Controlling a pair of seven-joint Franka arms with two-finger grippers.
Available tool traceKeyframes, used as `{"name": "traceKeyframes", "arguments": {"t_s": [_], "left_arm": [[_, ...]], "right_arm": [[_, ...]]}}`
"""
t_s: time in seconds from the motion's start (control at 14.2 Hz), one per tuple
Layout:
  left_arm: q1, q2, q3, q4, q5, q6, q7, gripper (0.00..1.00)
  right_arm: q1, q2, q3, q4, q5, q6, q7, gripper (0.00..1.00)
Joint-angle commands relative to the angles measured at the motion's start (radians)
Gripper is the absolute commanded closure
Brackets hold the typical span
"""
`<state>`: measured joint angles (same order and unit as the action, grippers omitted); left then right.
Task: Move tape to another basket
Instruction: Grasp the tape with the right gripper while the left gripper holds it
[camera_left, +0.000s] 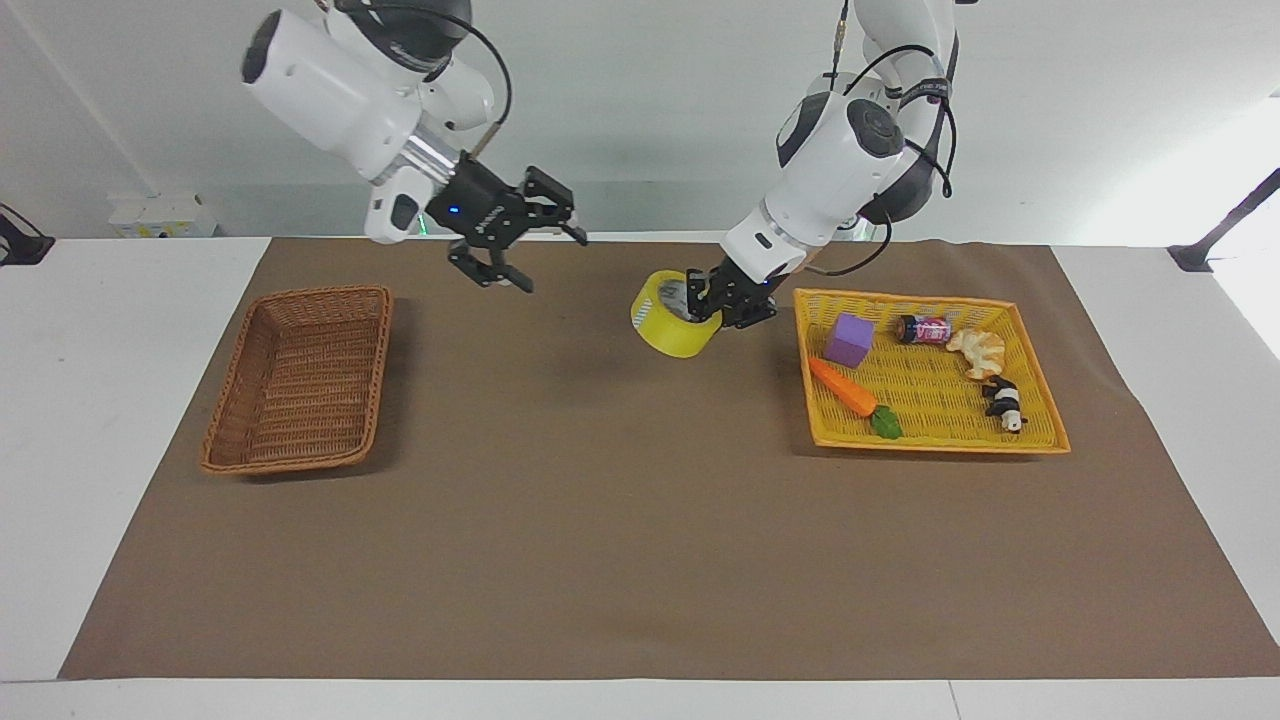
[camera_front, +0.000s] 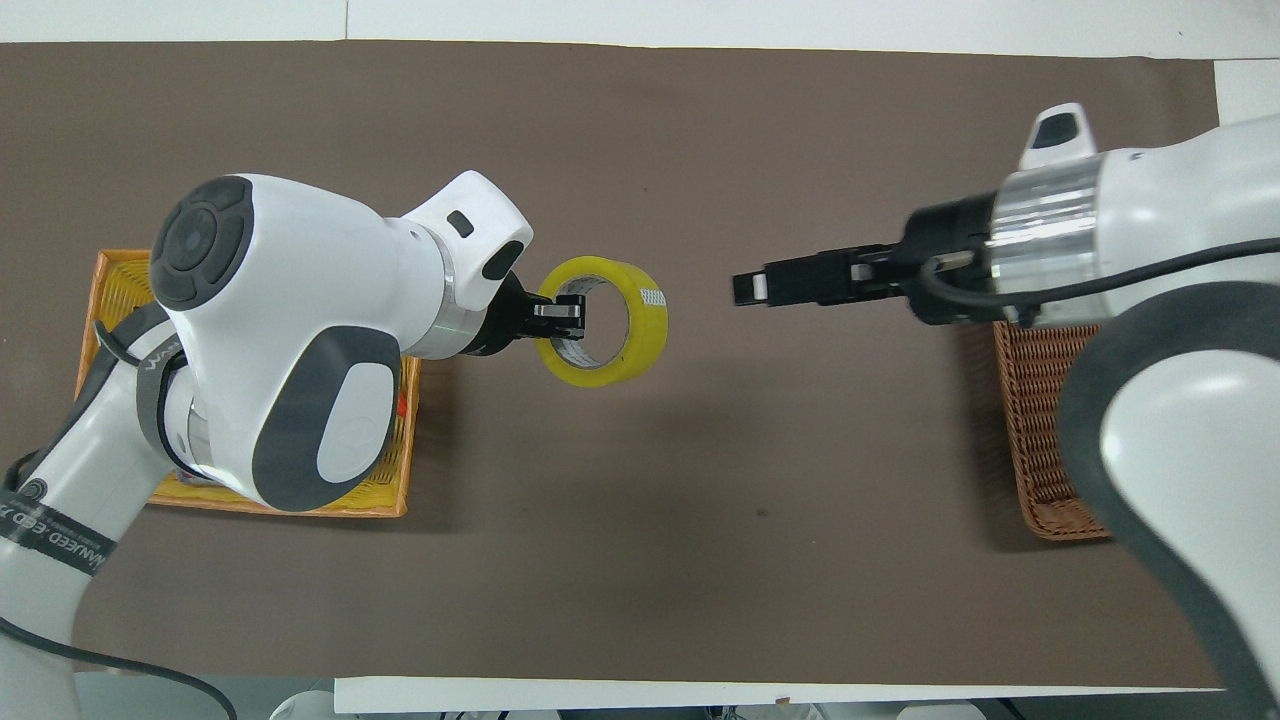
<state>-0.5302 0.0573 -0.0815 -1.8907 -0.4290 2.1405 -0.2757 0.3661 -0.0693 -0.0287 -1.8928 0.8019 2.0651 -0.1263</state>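
The yellow tape (camera_left: 666, 331) hangs tilted in the air, over the brown mat beside the yellow basket. My left gripper (camera_left: 712, 301) is shut on the roll's wall, with one finger inside the core. The overhead view also shows the tape (camera_front: 648, 330) and the left gripper (camera_front: 572, 315). My right gripper (camera_left: 548, 261) is open and empty, up in the air over the mat between the brown wicker basket (camera_left: 300, 375) and the tape. In the overhead view the right gripper (camera_front: 752, 288) points at the tape with a gap between them. The right arm hides much of the brown basket (camera_front: 1030, 430) there.
The yellow woven basket (camera_left: 935, 438) lies toward the left arm's end of the table. It holds a purple cube (camera_left: 850, 340), a carrot (camera_left: 845, 388), a small can (camera_left: 923, 329), a pale pastry-like thing (camera_left: 978, 351) and a panda figure (camera_left: 1003, 403).
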Motion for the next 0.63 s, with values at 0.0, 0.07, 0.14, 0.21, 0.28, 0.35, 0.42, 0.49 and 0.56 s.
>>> {"name": "traceKeyframes", "arguments": {"t_s": [0.0, 0.07, 0.14, 0.21, 0.28, 0.35, 0.42, 0.49, 0.56], "left_arm": [[-0.005, 0.006, 0.008, 0.016, -0.019, 0.003, 0.003, 0.98], [-0.007, 0.006, 0.009, 0.016, -0.019, -0.002, 0.001, 0.98], [-0.007, 0.004, 0.009, 0.013, -0.019, -0.002, 0.003, 0.98], [-0.007, 0.004, 0.009, 0.013, -0.019, -0.002, 0.001, 0.98], [-0.005, 0.004, 0.009, 0.013, -0.019, -0.001, 0.003, 0.98], [-0.007, 0.004, 0.009, 0.013, -0.019, -0.002, 0.003, 0.98], [-0.007, 0.004, 0.009, 0.013, -0.019, -0.002, 0.001, 0.98], [-0.007, 0.006, 0.009, 0.013, -0.019, -0.001, 0.001, 0.98], [-0.007, 0.004, 0.009, 0.013, -0.019, -0.002, 0.001, 0.98]], "right_arm": [[0.031, 0.02, -0.008, -0.065, 0.048, 0.082, -0.041, 0.0], [0.033, 0.041, -0.007, -0.065, 0.054, 0.084, -0.091, 0.0], [0.033, 0.064, -0.008, -0.065, 0.074, 0.084, -0.131, 0.0], [0.031, 0.081, -0.008, -0.069, 0.12, 0.087, -0.166, 0.0], [0.031, 0.095, -0.008, -0.072, 0.163, 0.111, -0.176, 0.0], [0.033, 0.098, -0.008, -0.08, 0.209, 0.133, -0.173, 0.0], [0.036, 0.1, -0.008, -0.089, 0.262, 0.142, -0.17, 0.0], [0.036, 0.098, -0.008, -0.103, 0.305, 0.141, -0.167, 0.0], [0.036, 0.095, -0.008, -0.108, 0.319, 0.135, -0.164, 0.0]]}}
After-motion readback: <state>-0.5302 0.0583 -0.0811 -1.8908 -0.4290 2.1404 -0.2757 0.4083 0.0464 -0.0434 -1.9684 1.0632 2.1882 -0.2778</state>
